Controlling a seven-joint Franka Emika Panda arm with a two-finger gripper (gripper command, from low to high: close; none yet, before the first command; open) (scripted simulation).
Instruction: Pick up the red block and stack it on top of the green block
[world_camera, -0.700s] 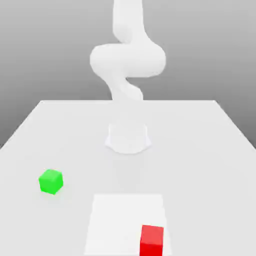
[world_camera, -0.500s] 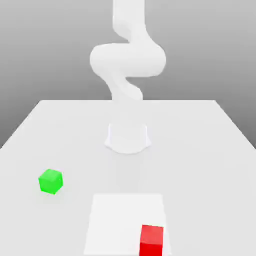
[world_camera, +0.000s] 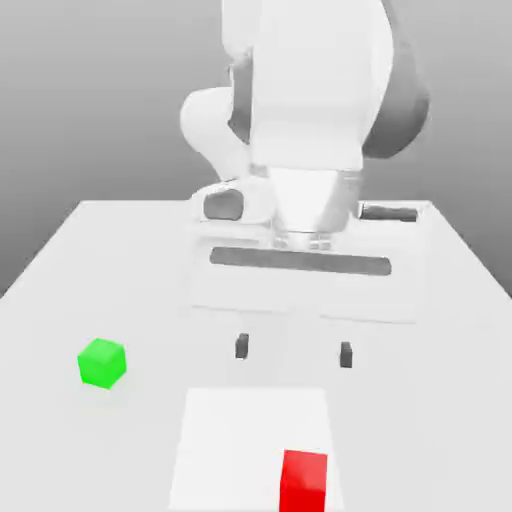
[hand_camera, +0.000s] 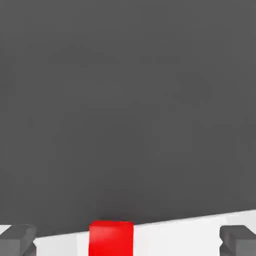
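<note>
Exterior view, lower right: we note the red block (world_camera: 304, 482) on the white table (world_camera: 120, 260); the green block (world_camera: 102, 362) sits well apart at left. Gripper (world_camera: 293, 349) is spread wide, empty. We judge the cube rigid, light; pinch two opposite flat faces.

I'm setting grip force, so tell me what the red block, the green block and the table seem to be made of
Red block: flat bright red, matte, no glare; it could be plastic or painted wood, the render leaves it open.
Green block: the same plain matte look in green, with shaded faces and no highlight.
Table: smooth, pale white, untextured; material unclear.
</note>
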